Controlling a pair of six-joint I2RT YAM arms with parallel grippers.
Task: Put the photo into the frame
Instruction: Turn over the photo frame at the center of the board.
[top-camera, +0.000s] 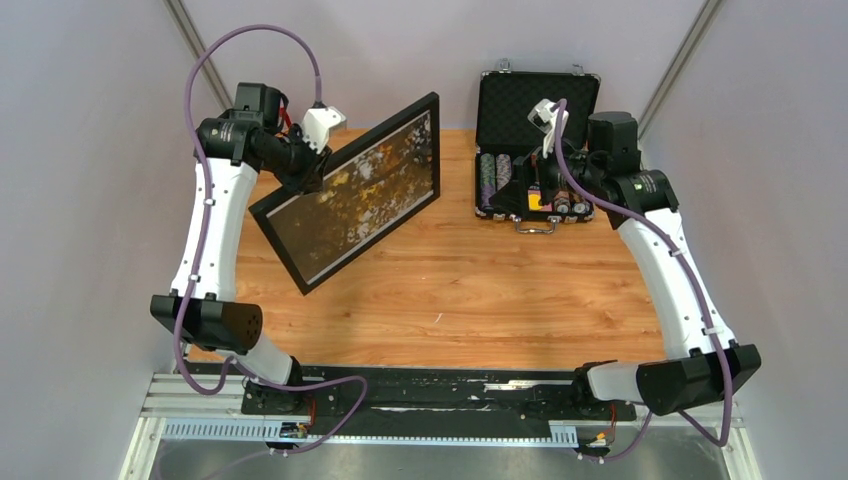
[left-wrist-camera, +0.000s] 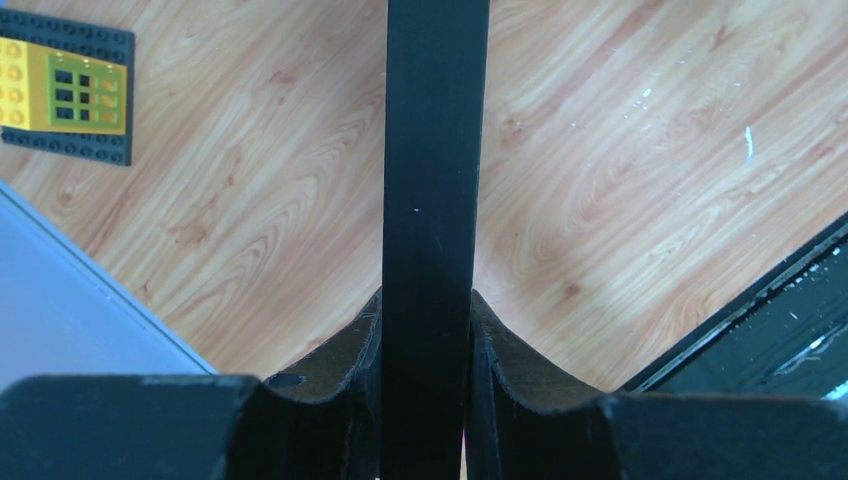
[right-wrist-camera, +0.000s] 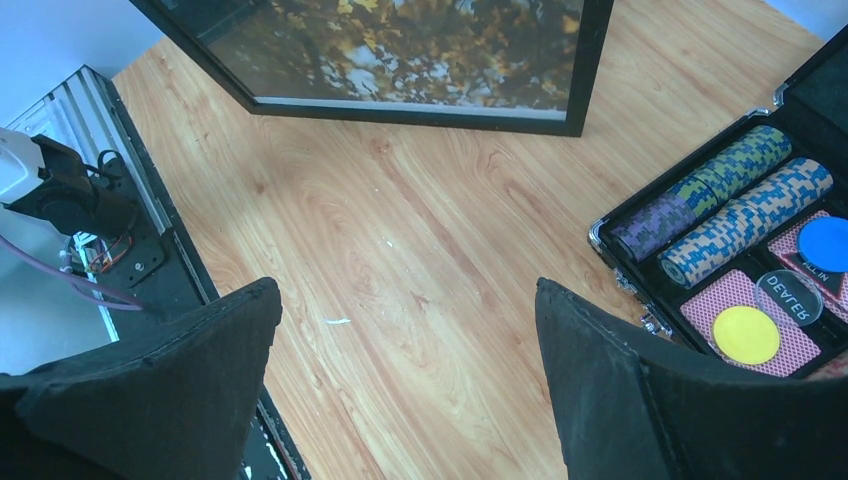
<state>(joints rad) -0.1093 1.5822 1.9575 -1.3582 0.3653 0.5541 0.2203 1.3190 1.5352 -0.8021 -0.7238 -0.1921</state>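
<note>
Mia: Where is the frame (top-camera: 436, 150)?
Ben: It is over the far left part of the table (top-camera: 480, 290). It is tipped up on a slant, with one corner high by the far edge and one corner low toward the left edge.
Mia: Who has it?
Ben: The left gripper (top-camera: 305, 165). Its two fingers are squeezed tight on a thin black rail of the frame (left-wrist-camera: 430, 150), one on each side.
Mia: And the photo (top-camera: 355, 195)?
Ben: It sits inside the frame, all dark trees with yellow and white leaves. It faces us.
Mia: Does the low corner touch the table?
Ben: I can't tell.
Mia: What about the right gripper (right-wrist-camera: 405, 300)?
Ben: Its fingers are spread wide with nothing between them. It hangs above the wood by the chip case (top-camera: 535, 100), which lies open at the far edge, right of the middle, with rows of chips (right-wrist-camera: 720, 205) inside.
</note>
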